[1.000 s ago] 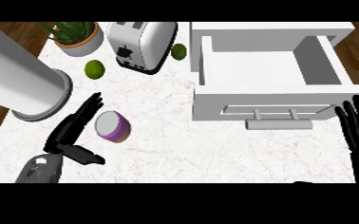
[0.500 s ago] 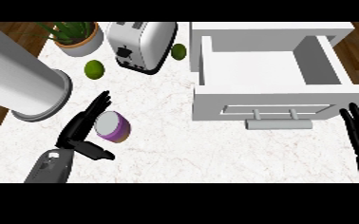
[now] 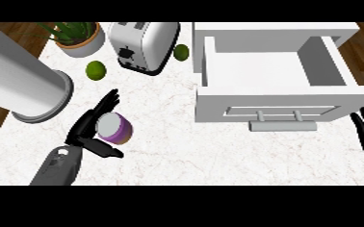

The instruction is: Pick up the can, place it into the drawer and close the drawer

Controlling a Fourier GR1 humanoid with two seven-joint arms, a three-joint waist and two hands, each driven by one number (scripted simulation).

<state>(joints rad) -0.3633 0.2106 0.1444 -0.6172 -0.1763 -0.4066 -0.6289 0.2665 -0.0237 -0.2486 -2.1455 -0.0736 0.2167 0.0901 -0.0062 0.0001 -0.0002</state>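
Left hand bracketing the can; drawer open to the far right.

The left hand [image 3: 91, 130] sits just left of the can [image 3: 113, 128], fingers stretched along its far-left side, thumb spread below it, not yet closed round it; contact cannot be confirmed. The can stands upright on the marble counter [image 3: 177, 144], long axis vertical: purple wall, pale grey lid. The left hand is by far the nearer; of the right hand [image 3: 357, 130] only a dark sliver shows at the right edge, state indeterminable. The open white drawer [image 3: 270, 110] lies well apart, right and beyond.
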